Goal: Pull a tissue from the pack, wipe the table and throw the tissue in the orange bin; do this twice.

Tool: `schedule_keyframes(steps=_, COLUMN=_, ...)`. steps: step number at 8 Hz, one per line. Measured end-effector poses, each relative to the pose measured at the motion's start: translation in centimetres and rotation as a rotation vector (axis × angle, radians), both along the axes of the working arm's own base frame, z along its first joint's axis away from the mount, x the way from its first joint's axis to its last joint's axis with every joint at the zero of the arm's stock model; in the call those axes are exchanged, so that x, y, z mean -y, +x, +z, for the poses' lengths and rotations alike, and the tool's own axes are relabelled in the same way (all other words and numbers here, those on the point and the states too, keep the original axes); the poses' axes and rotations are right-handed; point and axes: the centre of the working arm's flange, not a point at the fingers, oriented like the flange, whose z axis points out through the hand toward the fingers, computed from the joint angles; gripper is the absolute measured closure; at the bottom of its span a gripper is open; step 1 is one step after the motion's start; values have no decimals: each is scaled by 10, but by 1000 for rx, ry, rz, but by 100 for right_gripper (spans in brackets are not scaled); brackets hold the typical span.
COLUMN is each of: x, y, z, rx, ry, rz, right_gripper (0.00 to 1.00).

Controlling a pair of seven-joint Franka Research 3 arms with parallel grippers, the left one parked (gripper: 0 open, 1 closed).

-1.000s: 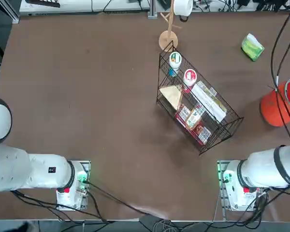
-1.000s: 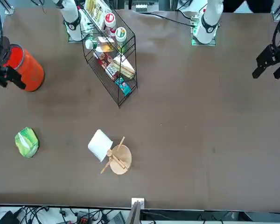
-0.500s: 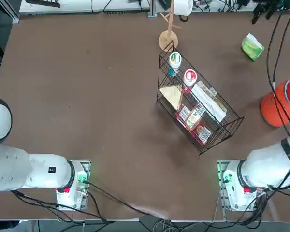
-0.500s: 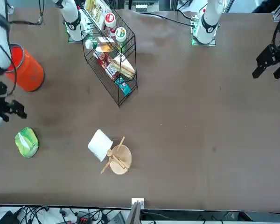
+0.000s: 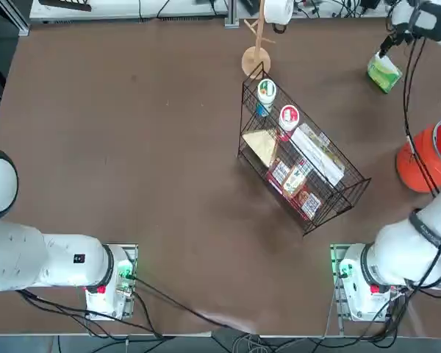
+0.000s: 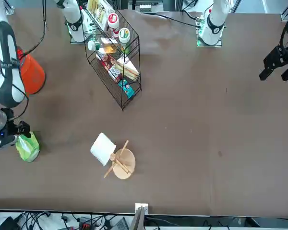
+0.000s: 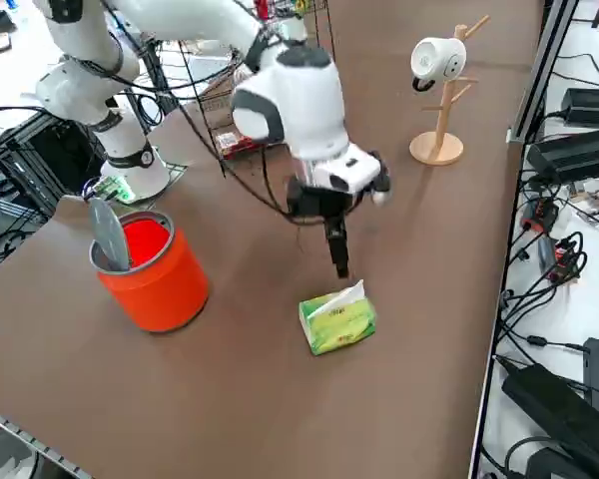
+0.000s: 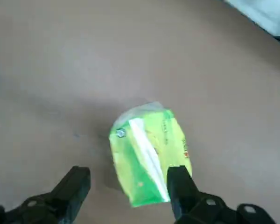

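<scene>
Green soft plastic tissue pack (image 8: 149, 156) is framed just below the right pincer (image 8: 128, 191), spread wide, its slot running lengthwise between both fingers.

right end effector (image 8: 128, 191) hangs spread above the pack (image 8: 149, 156), bare surface (image 5: 132, 147) all around it. orange bin (image 5: 428, 158) at right edge of the top view, wire rack (image 5: 301, 165) at centre, mug stand (image 5: 257, 55) at upper centre, all well apart from the pack.
</scene>
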Motion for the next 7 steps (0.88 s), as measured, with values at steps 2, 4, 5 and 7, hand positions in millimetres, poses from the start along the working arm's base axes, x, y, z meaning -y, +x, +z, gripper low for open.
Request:
schedule_keyframes(steps=2, x=13, y=-2, z=-28, rx=-29, ry=-32, rz=106, right_gripper=5)
schedule_keyframes(steps=4, x=12, y=0, z=-41, rx=-57, ry=-128, rz=203, right_gripper=7)
schedule_keyframes(steps=5, x=13, y=1, z=-48, rx=-65, ry=-146, rz=223, right_gripper=10)
schedule_keyframes(steps=7, x=13, y=1, z=-53, rx=-63, ry=-151, rz=231, right_gripper=25)
